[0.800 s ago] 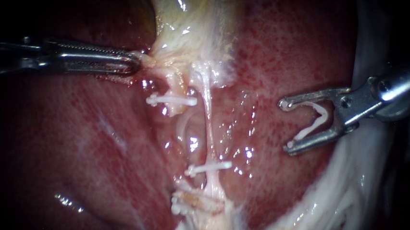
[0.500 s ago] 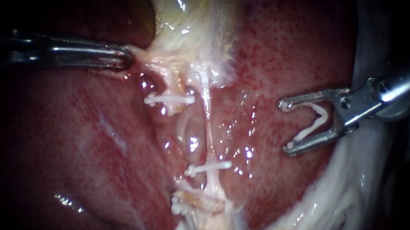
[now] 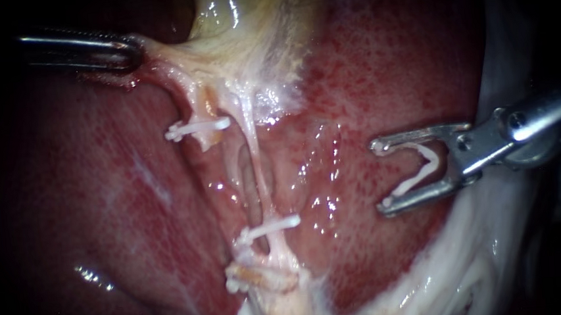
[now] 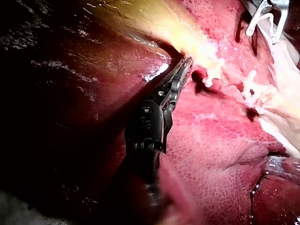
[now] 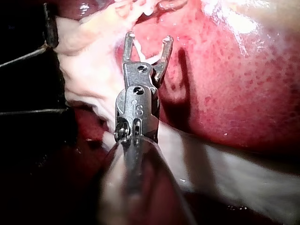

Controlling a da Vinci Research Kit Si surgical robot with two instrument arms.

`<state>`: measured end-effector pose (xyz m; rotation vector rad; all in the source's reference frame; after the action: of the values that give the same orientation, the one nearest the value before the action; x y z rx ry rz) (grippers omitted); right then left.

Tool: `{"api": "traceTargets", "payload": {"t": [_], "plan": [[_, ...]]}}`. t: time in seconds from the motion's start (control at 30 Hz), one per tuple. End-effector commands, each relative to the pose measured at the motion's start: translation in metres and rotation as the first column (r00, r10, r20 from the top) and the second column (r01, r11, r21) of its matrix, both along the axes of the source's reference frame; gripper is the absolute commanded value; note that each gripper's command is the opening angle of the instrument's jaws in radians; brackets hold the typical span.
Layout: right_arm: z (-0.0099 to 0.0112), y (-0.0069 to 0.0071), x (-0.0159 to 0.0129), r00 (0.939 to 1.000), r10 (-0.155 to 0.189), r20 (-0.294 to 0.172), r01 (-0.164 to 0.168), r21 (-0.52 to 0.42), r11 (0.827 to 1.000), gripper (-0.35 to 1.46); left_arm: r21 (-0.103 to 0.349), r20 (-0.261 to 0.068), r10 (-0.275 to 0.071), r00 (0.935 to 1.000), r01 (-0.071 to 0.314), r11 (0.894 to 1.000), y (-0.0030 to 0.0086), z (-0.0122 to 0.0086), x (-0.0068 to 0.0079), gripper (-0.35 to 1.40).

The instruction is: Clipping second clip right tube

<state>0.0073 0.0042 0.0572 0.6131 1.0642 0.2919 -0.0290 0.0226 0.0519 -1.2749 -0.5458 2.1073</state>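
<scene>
The right instrument (image 3: 379, 175) holds a white V-shaped plastic clip (image 3: 420, 171) between its wide-standing jaws, well short of the thin pale right tube (image 3: 258, 172) ahead; if the left instrument (image 3: 133, 52), pinching yellowish gallbladder tissue (image 3: 221, 56), slackens, the clip may close askew.

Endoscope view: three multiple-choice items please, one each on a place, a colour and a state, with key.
1. Where are the right instrument's jaws? A around a tube; B over the liver, apart from the right tube; C on the gallbladder.
2. The clip held between them is: A white; B blue; C black.
3. The left instrument's jaws are: A open; B shut on pale tissue; C shut on a clip.
Key: 1 B, liver shows all round them; 2 A, white against the metal; 3 B, tissue stretches taut from their tip.
</scene>
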Motion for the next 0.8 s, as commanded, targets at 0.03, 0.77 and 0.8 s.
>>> {"api": "traceTargets", "payload": {"t": [0.03,0.77,0.8], "plan": [[0.0001,-0.0001,0.0004,0.9999,0.009,-0.006,-0.009,0.025,1.000,0.50,0.000,0.000,-0.001,1.0000,0.001,1.000,0.0000,0.0000,-0.0001,-0.35],[0.0073,-0.0022,0.0093,0.9968,0.071,-0.037,-0.059,0.265,0.962,0.50,-0.006,-0.002,-0.001,1.0000,0.001,1.000,-0.0002,-0.0004,-0.0005,-0.35],[0.0074,-0.0023,0.0096,0.9969,0.070,-0.037,-0.057,0.270,0.961,0.50,-0.006,-0.002,-0.001,1.0000,0.001,1.000,-0.0002,-0.0004,-0.0005,-0.35]]}}
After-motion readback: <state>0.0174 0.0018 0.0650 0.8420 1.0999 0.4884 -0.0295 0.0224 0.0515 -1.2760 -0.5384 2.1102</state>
